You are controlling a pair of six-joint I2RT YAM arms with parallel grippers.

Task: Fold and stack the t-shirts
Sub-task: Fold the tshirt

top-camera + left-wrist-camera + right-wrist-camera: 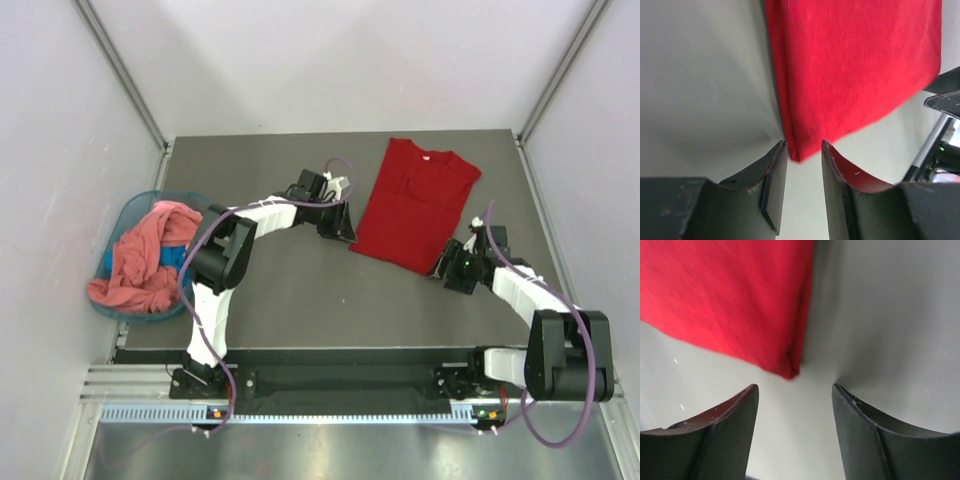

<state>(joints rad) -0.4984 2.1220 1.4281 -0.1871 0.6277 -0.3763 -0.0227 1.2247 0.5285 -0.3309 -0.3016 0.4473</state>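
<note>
Red t-shirt [415,205] is lying flat on the table [290,290], hem toward me. Salmon t-shirt [145,262] is sitting heaped in the teal basket [106,262], probably next in line. I'm lining up on both hem corners for the fold. Left gripper [804,145] is narrowly apart, straddling its corner, not clamping. Right gripper [795,387] is wide apart, just short of its corner.

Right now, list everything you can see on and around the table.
table: one, dark grey, in front of the arms
basket: one, teal, at the table's left edge
pink t-shirt: one, salmon-pink, heaped in the basket
red t-shirt: one, deep red, lying on the table, far centre-right
left gripper: one, black, open, at the red t-shirt's near left corner
right gripper: one, black, open, just short of its near right corner
</note>
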